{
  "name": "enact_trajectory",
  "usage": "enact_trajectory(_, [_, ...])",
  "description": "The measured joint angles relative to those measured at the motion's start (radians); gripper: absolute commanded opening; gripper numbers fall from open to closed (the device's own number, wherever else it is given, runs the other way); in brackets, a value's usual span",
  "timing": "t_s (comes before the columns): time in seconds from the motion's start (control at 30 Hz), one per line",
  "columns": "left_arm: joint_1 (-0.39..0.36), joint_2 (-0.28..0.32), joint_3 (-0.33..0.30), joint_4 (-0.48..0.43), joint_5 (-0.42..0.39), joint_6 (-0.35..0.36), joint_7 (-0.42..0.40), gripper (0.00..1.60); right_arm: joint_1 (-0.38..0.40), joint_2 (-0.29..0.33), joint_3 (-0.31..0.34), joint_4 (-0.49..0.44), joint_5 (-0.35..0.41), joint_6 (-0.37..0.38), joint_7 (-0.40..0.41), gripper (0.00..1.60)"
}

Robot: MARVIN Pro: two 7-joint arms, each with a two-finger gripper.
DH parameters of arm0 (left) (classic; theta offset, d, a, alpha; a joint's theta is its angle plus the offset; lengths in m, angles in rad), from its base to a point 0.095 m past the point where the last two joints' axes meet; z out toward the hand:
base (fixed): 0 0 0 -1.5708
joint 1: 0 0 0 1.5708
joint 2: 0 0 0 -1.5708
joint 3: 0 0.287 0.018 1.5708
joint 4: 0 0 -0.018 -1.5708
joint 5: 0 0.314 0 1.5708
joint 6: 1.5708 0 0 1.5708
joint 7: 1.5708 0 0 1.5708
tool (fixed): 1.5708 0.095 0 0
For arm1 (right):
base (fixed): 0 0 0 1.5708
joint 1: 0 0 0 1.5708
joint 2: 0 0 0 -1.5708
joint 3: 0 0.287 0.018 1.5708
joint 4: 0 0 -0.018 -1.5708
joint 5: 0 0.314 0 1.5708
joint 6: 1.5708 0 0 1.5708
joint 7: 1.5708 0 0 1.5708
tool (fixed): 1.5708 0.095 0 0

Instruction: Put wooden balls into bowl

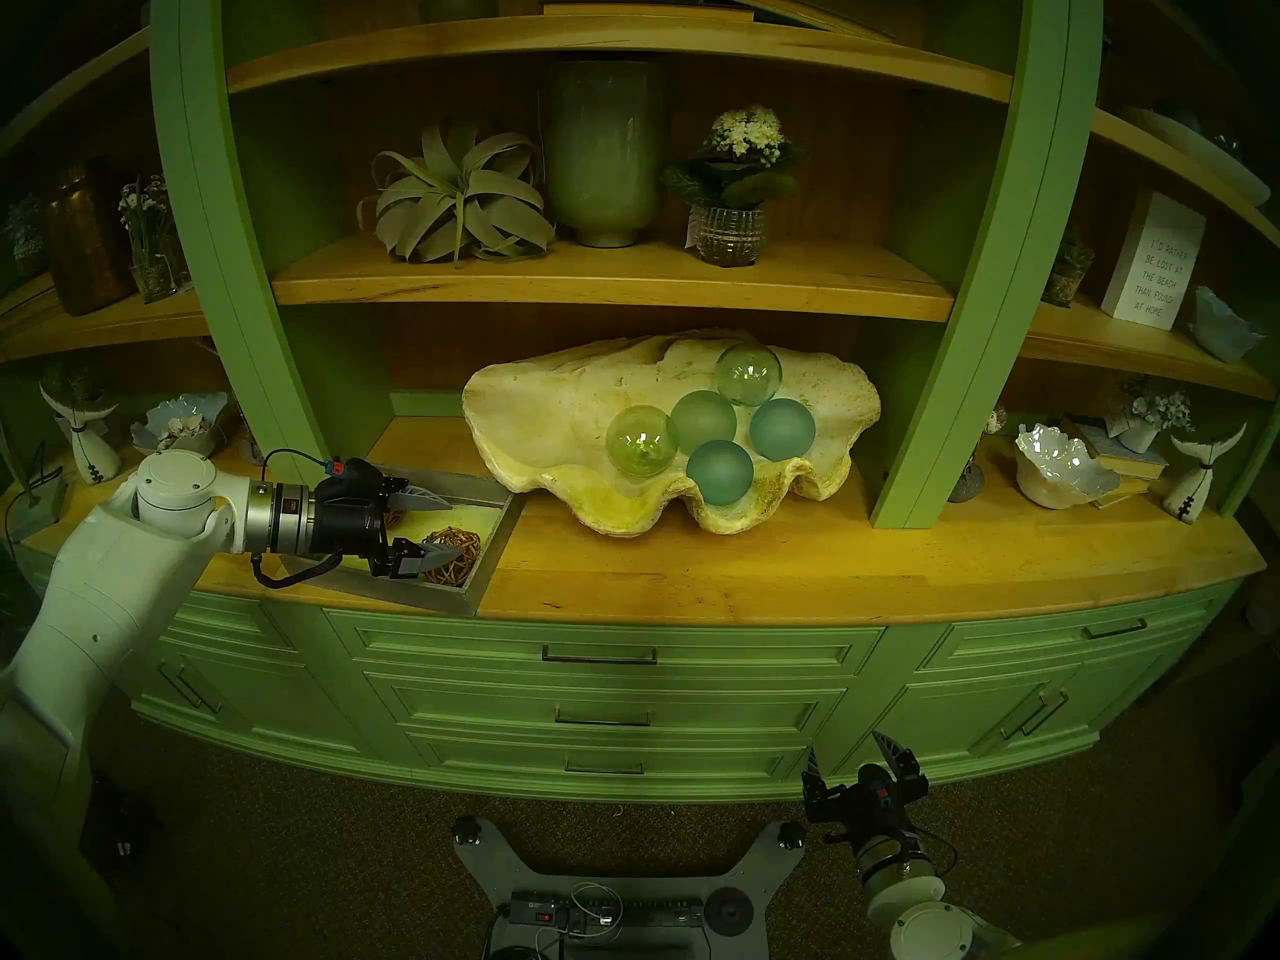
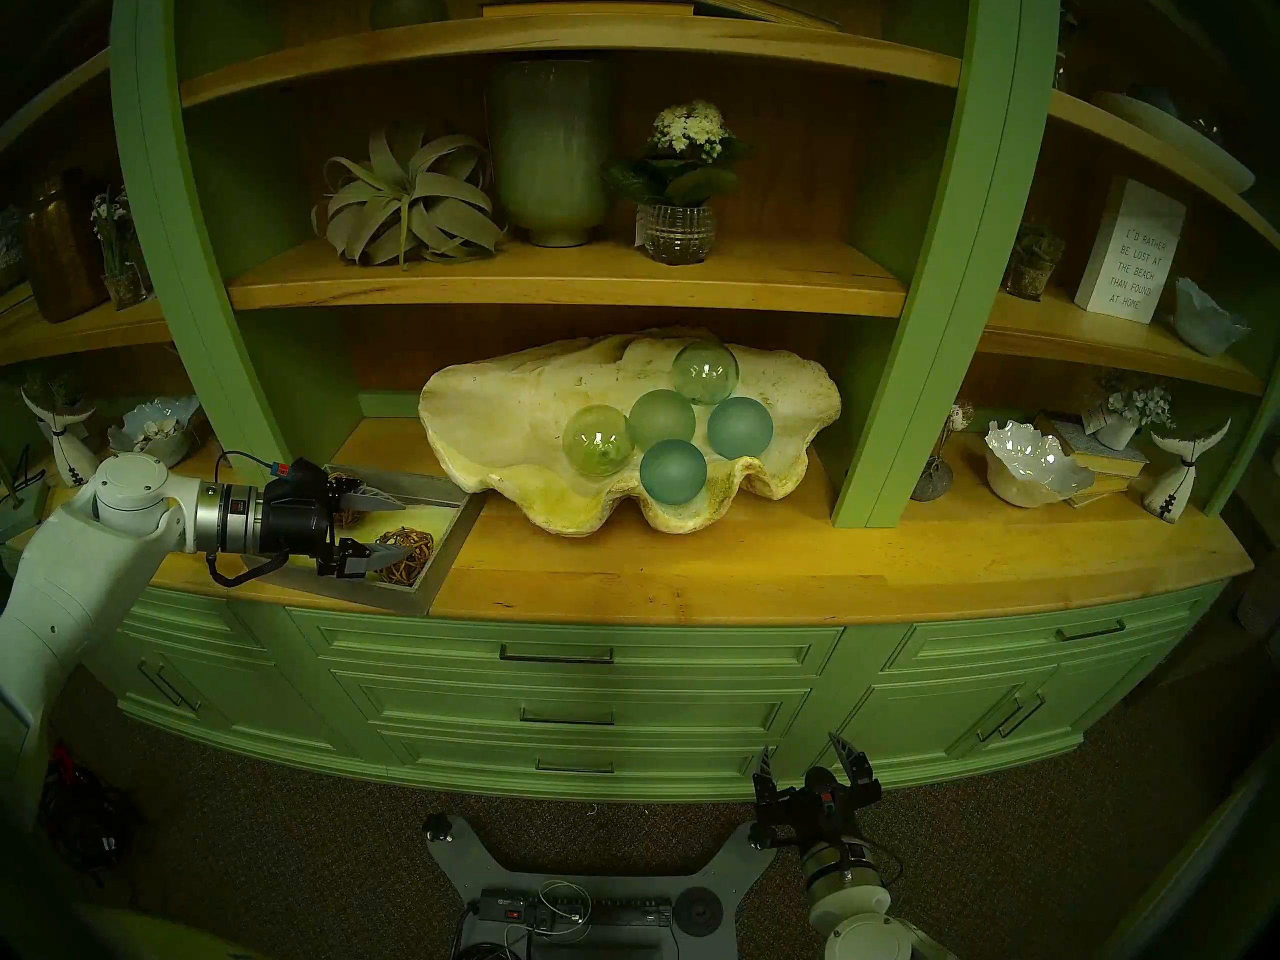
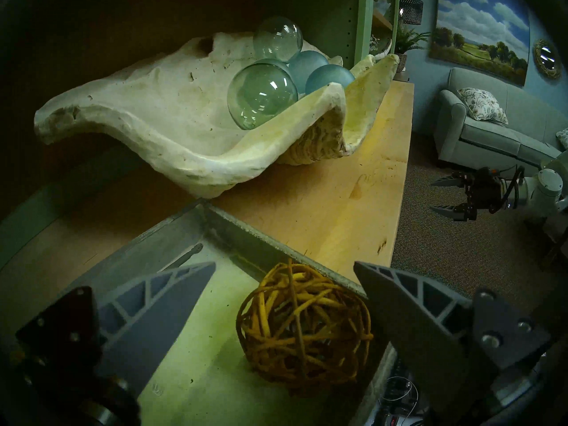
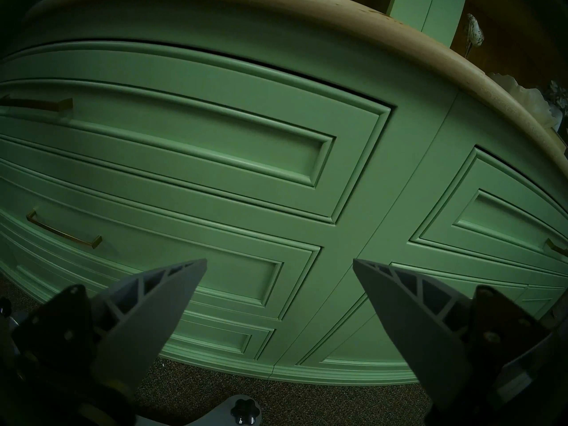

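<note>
Two woven balls are what I have to move, and neither is in the shell yet, so the job is barely begun. Nearest to me on the wrist view, my left gripper (image 3: 284, 293) is spread wide around the near rattan ball (image 3: 304, 328), one finger on each side; the right-hand finger looks to be at the twigs or just beside them, the other stands clear, and I would not call it a grasp yet. That ball sits on the floor of the grey tray (image 1: 500, 522), close to its front right corner. The second rattan ball (image 2: 344, 503) is further back in the same tray, mostly hidden behind the gripper body in the head views.

My right gripper (image 1: 855, 758) hangs low in front of the green drawers (image 4: 190, 145), fingers apart, carrying nothing.

Beyond the tray, on the wooden counter (image 1: 796, 564), lies the big clam shell (image 1: 547, 411), already holding five glass spheres (image 1: 703, 422) bunched toward its right half; the left half looks free, which I judge the easier drop spot.

Furthest off, on the right shelf, a white sign (image 1: 1153, 262) reads "I'D RATHER BE LOST AT THE BEACH THAN FOUND AT HOME".
</note>
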Motion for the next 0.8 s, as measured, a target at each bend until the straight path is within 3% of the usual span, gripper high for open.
enact_trajectory(0.8, [-0.191, -0.084, 0.123, 0.155, 0.135, 0.056, -0.128, 1.60, 0.003, -0.002, -0.001, 0.001, 0.000, 0.000, 0.000, 1.60])
